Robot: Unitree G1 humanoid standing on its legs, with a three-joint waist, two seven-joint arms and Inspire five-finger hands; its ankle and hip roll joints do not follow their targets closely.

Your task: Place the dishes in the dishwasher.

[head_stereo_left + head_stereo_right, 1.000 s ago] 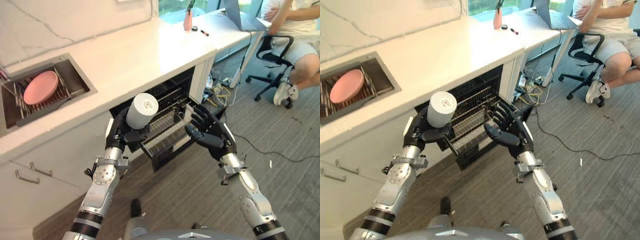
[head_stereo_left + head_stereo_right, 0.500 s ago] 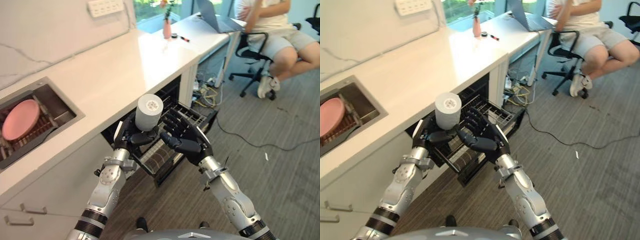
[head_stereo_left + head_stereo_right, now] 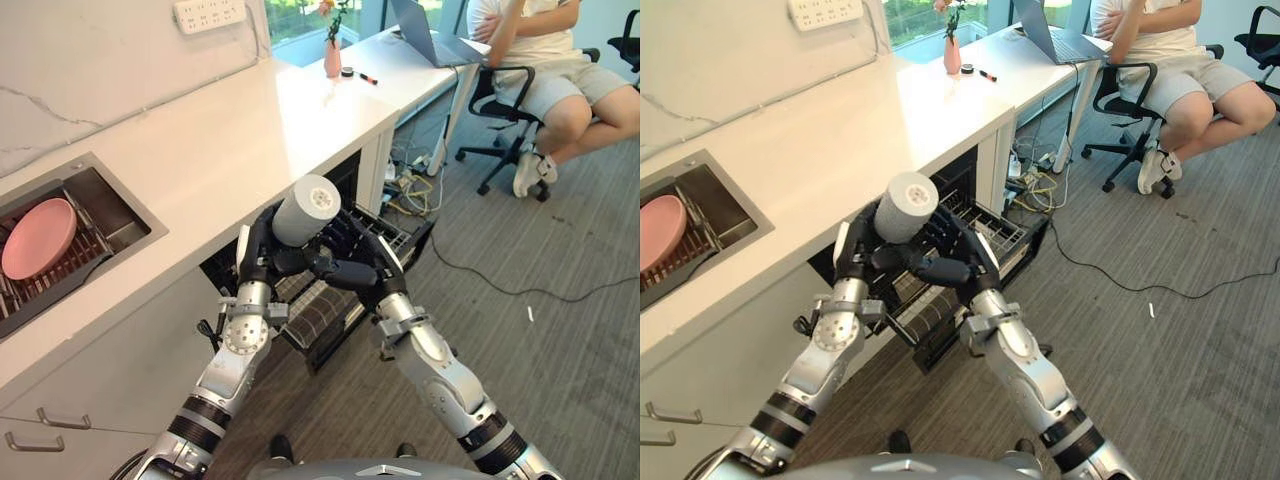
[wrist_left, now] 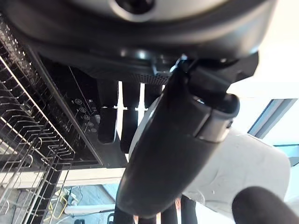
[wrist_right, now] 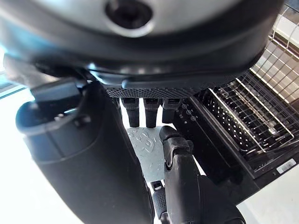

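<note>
The robot stands before the open dishwasher (image 3: 345,270) under the front edge of the bench (image 3: 230,140). Its left hand (image 3: 262,262) has its fingers and thumb curled round a white cup (image 3: 305,210), held tilted above the pulled-out wire rack (image 3: 385,232), clear of it. The right hand (image 3: 345,272) sits just beside the cup's lower end, fingers curved toward it. Whether they actually bear on the cup cannot be told from here.

Progress: early. No dish is visible in the rack, though much of it is hidden by the hands. The cup is in the air, not yet set down. A pink plate (image 3: 38,238) lies in the sink (image 3: 120,215) at the bench's left end, well apart from the dishwasher and untouched. As judged, the cup must go into the rack and the plate must follow.

Markings: the wall socket plate (image 3: 208,14) above the bench carries nothing legible. A small white label on the dishwasher's frame shows in the right wrist view, too small to read. The cup bears no readable print.

A seated person (image 3: 540,50) is at the far desk, uninvolved.
</note>
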